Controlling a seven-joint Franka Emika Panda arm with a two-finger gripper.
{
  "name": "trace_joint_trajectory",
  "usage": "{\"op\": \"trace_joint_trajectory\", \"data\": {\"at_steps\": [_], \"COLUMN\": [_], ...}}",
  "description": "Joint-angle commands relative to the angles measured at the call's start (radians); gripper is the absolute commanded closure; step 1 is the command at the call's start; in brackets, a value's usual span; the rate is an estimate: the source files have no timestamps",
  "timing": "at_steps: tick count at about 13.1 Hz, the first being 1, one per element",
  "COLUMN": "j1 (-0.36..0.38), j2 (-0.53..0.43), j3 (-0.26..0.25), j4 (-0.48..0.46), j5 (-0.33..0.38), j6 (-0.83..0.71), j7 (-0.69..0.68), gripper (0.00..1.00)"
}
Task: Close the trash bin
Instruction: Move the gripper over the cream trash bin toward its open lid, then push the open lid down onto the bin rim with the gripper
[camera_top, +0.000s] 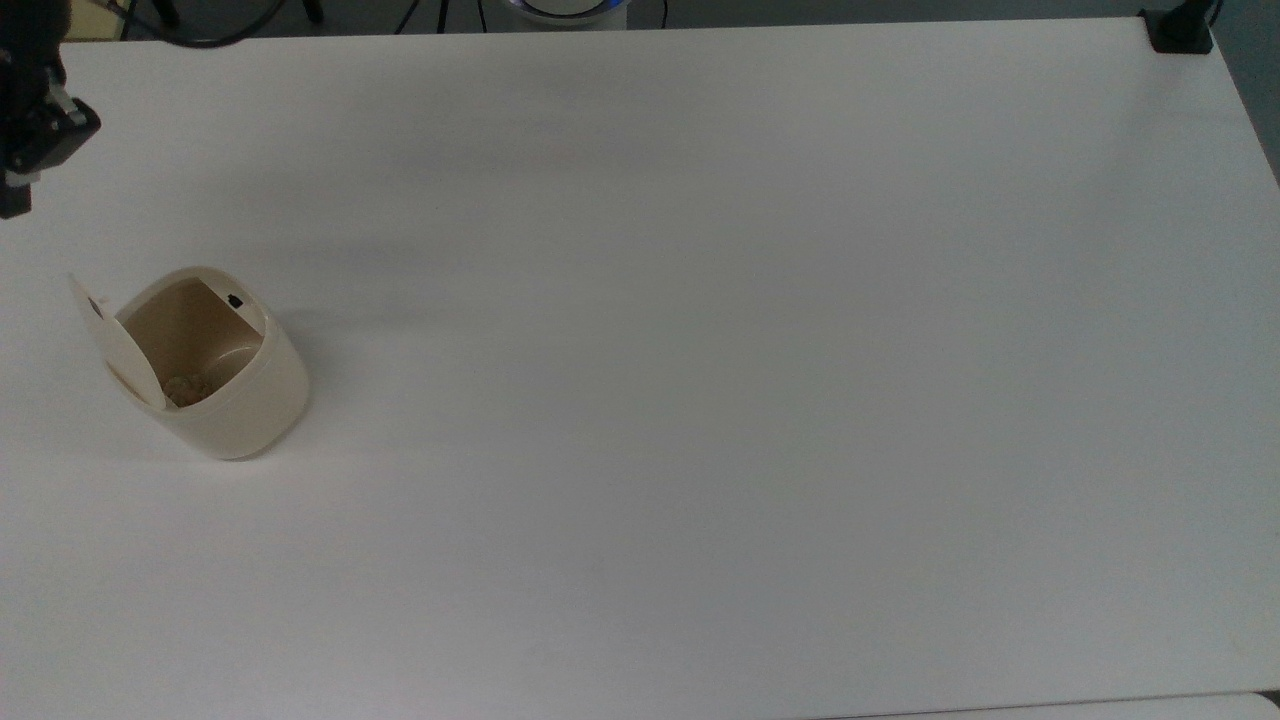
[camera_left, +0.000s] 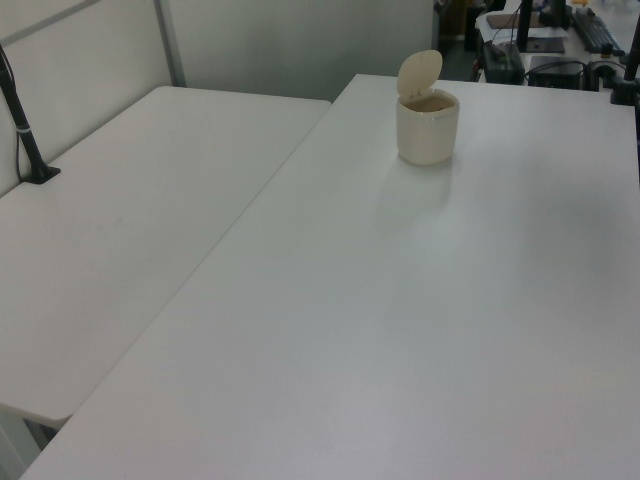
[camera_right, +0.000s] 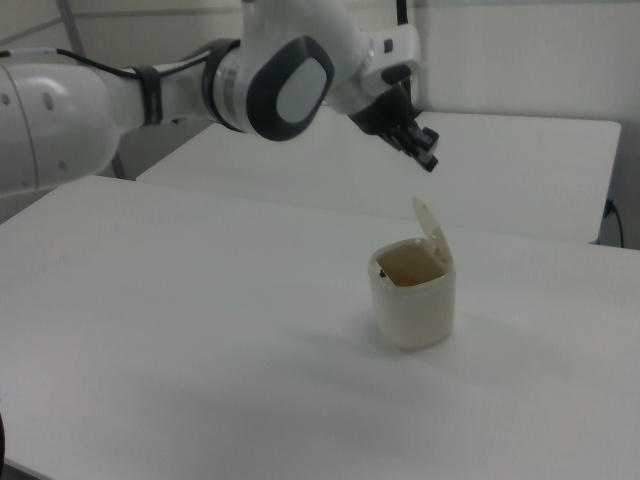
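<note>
Approach step; nothing is touching the bin.

Top view, far left: the black two-finger gripper (camera_top: 12, 200) pokes in at the upper-left edge, above the table. Its tip looks like one narrow dark stub, so the fingers seem pressed together, but it is cut by the frame edge and I cannot tell for sure.

Just below it in the top view, the small cream plastic trash bin with rounded-square body (camera_top: 225, 385) stands upright on the white table (camera_top: 700, 400), close to the top view's left edge. Its flat hinged lid (camera_top: 105, 340) is swung up on the top view's left side and stands near upright. The tan inside is open to view, with a small black tab (camera_top: 235, 300) at the far rim and a bit of crumpled stuff at the bottom.

Left view: the bin (camera_left: 428, 130) is at the far end of the table with the lid (camera_left: 419, 72) up behind the mouth.

Right view: the white arm (camera_right: 180, 85) reaches in from the right view's left; the gripper (camera_right: 428, 160) hangs above the raised lid (camera_right: 430, 225) and apart from it, with the bin (camera_right: 412, 300) below.

Next move, my read: get behind the lid's outer face and push it forward and down over the opening until it seats. Push gently, as the light bin could slide or tip.
</note>
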Motion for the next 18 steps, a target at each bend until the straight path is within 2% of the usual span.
{"op": "trace_joint_trajectory", "data": {"at_steps": [1,10,12,18], "j1": [-0.010,0.014,0.025,0.066], "j2": [0.071,0.131,0.129,0.131], "j3": [0.004,0.009,0.009,0.017], "j4": [0.012,-0.028,-0.033,-0.060], "j5": [-0.009,-0.038,-0.064,-0.066], "j6": [0.118,0.132,0.061,-0.121], "j7": [0.064,0.101,0.095,0.059], "gripper": [1.00,1.00,1.00,1.00]}}
